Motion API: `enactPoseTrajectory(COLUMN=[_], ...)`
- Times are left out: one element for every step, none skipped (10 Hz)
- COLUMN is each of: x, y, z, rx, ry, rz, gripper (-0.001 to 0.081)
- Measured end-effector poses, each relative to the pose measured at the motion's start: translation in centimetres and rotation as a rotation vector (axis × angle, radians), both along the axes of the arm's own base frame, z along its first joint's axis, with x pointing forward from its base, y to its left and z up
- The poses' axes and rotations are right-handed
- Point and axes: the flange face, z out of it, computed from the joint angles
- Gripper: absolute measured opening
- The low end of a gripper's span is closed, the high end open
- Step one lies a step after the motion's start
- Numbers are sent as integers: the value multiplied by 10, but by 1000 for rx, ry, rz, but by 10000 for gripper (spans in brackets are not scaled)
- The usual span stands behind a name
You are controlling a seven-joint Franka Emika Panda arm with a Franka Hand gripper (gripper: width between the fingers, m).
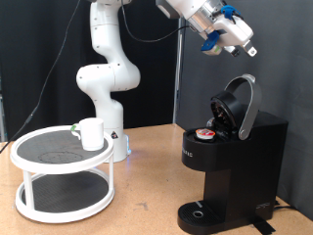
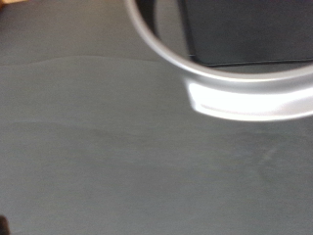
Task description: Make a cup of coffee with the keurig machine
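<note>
The black keurig machine [image 1: 230, 162] stands at the exterior view's right with its hinged lid [image 1: 242, 103] raised. A small white pod with a red top [image 1: 206, 133] sits in the open chamber. The white cup [image 1: 91, 133] stands on the top shelf of a round white two-tier stand [image 1: 61, 171] at the left. My gripper [image 1: 245, 47] is high above the machine's raised lid, apart from it, and nothing shows between its fingers. The wrist view shows only a blurred silver rim [image 2: 230, 93] of the lid over a dark surface and a dark fingertip at the lower left edge.
The white robot base [image 1: 106, 73] stands behind the stand. A wooden tabletop [image 1: 147, 201] lies between the stand and the machine. A light silver pole [image 1: 180, 69] rises behind the machine against a black backdrop.
</note>
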Motion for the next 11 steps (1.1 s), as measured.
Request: enactPoseTrajectory(x=[-1, 0, 3, 5, 7, 8, 9, 9, 9, 9, 9], y=[5, 12, 24, 37, 52, 67, 82, 94, 103, 108, 109], z=[-1, 0, 1, 3, 5, 5, 5, 2, -1, -5, -7], rx=[5, 5, 4, -8, -30, -55, -80, -104, -119, -126, -127], ry=[24, 32, 37, 42, 41, 37, 34, 40, 44, 48, 49], rz=[31, 51, 64, 70, 75, 82, 90, 97, 108, 118, 122], gripper=[734, 734, 734, 734, 734, 734, 734, 734, 734, 734, 734])
